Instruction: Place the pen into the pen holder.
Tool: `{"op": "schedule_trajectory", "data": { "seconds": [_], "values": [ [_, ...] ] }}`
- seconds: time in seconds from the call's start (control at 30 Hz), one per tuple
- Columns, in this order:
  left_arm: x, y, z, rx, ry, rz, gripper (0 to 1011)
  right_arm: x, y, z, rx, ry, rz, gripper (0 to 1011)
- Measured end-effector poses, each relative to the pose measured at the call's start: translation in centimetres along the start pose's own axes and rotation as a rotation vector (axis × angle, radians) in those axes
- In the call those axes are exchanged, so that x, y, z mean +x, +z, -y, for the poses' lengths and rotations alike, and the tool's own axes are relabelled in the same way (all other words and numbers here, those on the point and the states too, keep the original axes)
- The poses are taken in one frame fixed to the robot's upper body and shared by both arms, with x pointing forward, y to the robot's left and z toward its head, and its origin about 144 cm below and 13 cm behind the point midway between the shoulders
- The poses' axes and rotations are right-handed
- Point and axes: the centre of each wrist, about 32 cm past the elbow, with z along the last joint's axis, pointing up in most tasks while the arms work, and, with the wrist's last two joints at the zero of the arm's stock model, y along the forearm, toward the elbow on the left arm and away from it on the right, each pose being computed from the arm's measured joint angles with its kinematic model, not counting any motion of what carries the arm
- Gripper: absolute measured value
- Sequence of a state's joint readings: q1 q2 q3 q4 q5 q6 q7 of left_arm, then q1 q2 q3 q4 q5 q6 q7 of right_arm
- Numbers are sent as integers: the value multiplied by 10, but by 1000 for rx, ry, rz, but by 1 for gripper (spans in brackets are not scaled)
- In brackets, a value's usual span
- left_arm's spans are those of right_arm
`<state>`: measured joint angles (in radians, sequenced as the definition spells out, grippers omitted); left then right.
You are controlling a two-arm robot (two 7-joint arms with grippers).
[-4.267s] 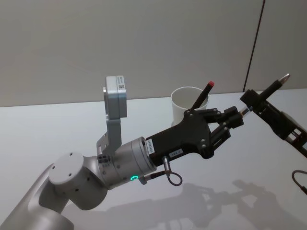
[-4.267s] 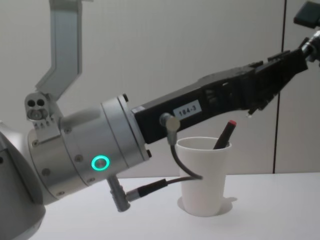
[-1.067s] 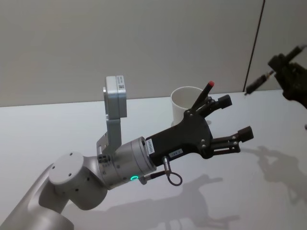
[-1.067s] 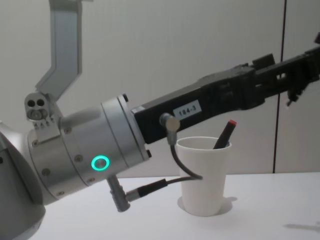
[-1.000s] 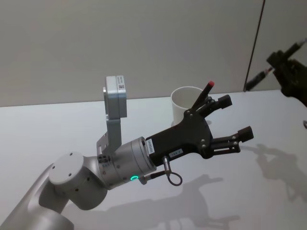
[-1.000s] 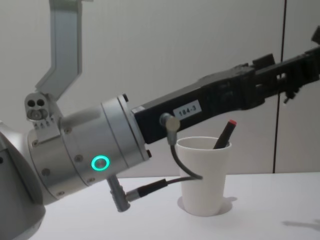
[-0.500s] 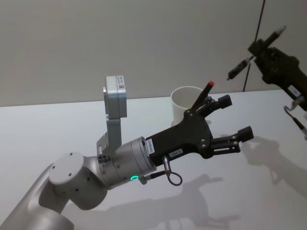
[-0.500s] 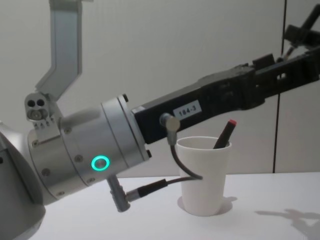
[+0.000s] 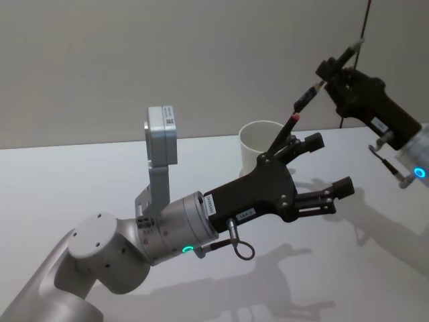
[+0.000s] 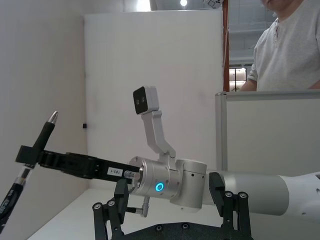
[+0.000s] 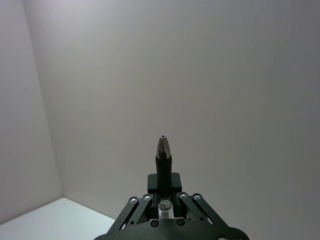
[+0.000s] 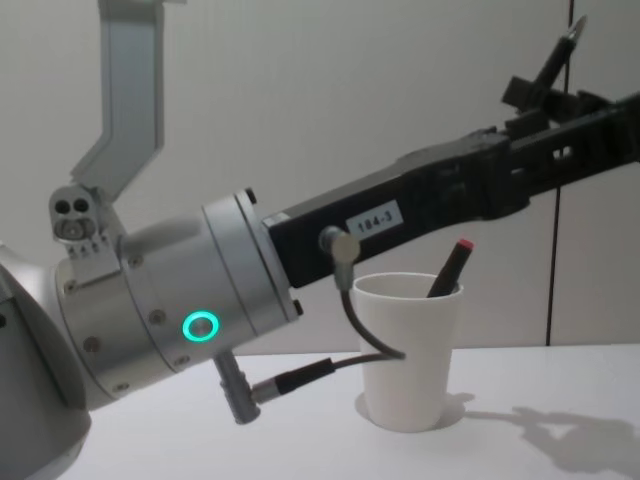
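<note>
The right hand [image 9: 333, 72] is clamped tight around the middle of a dark pen [image 9: 326, 75] and holds it high in the air, up and to the right of the white paper cup [image 9: 261, 144]. The pen hangs on a slant, its lower end pointing down and left toward the cup's mouth, its silvery tip [image 12: 572, 30] angled up and away. The left hand [image 9: 327, 170] hangs with fingers spread wide, holding nothing, just in front of the cup. A red-capped pen [image 9: 284, 133] already leans inside that cup, cap upward. The cup stands upright on the white table [image 9: 80, 181].
</note>
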<state>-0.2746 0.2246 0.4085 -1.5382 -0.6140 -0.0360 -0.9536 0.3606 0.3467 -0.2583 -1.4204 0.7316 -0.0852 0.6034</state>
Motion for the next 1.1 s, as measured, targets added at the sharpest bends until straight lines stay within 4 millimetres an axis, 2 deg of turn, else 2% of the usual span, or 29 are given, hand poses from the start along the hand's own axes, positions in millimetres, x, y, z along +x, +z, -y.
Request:
{"op": "schedule_trajectory", "data": {
  "seconds": [1.1],
  "values": [
    [0,0,0,0,0,0,1001,-8,-25,-41,-95,96,248,132]
  ]
}}
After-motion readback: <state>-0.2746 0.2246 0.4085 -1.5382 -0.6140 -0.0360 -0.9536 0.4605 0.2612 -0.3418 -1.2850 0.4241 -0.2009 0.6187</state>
